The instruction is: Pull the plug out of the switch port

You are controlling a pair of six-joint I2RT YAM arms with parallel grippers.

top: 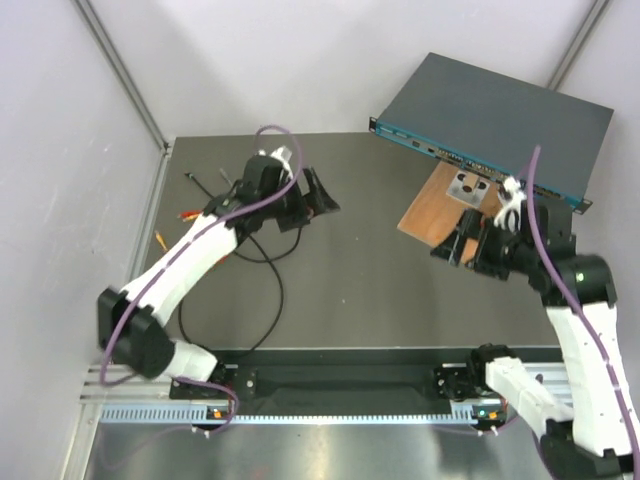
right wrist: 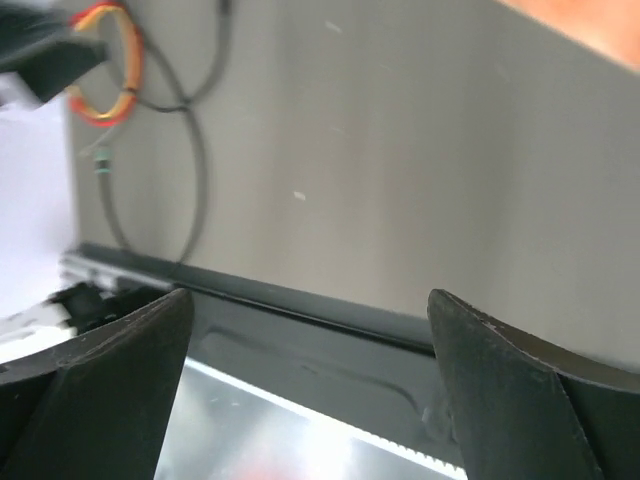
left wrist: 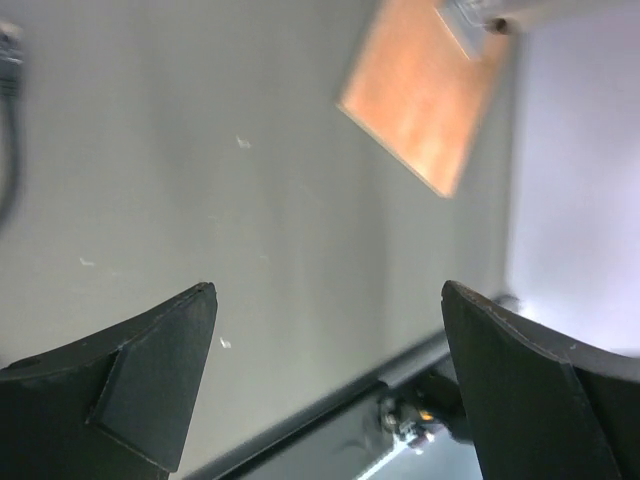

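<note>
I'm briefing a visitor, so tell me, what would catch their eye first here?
The dark switch sits askew at the far right, a brown wooden board just before it. The left tool and right tool gape open, empty. A black cable loops at the left.

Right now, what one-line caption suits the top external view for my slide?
Left gripper open near the black cable; right gripper open by the wooden board, short of the switch.
</note>
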